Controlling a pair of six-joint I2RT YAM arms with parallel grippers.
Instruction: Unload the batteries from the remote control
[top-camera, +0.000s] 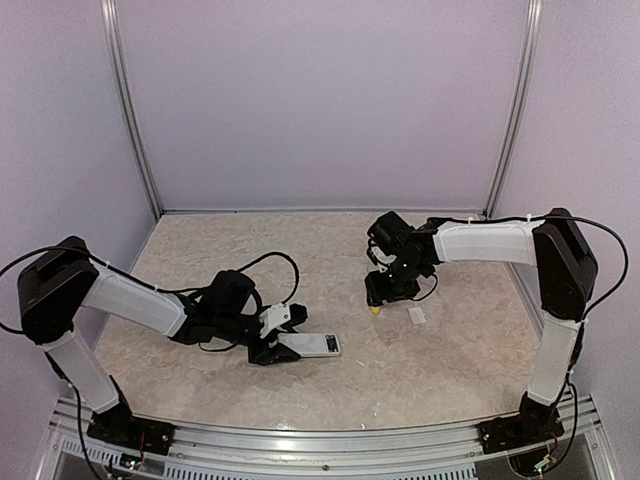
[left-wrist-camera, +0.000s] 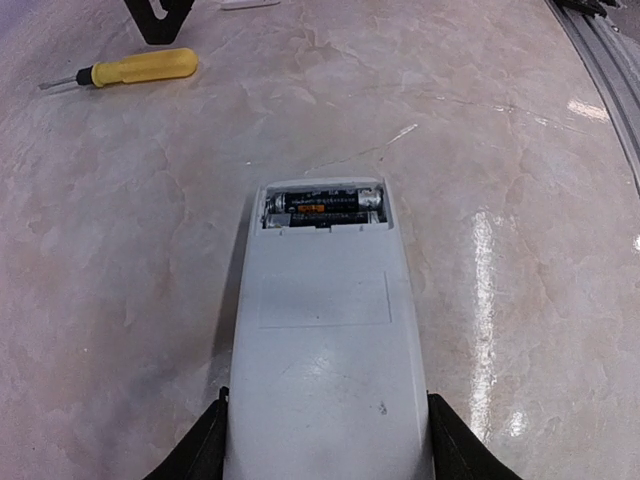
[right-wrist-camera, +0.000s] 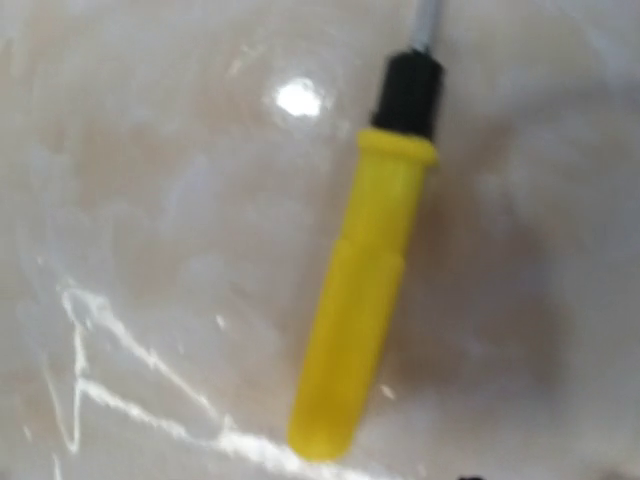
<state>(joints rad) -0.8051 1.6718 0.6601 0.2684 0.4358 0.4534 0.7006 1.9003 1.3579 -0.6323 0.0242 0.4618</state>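
Note:
The white remote control lies flat on the table with its end compartment uncovered. The dark batteries sit side by side inside it. My left gripper is shut on the remote's near end, one black finger pressed against each long edge. In the top view the remote control points right from the left gripper. My right gripper hovers just above the yellow-handled screwdriver, which lies free on the table. No finger closes on the screwdriver in the right wrist view, so the jaws stand open.
The screwdriver lies about mid-table, right of the remote. A small white cover piece rests just right of it. Purple walls enclose the back and sides. A metal rail runs along the near edge.

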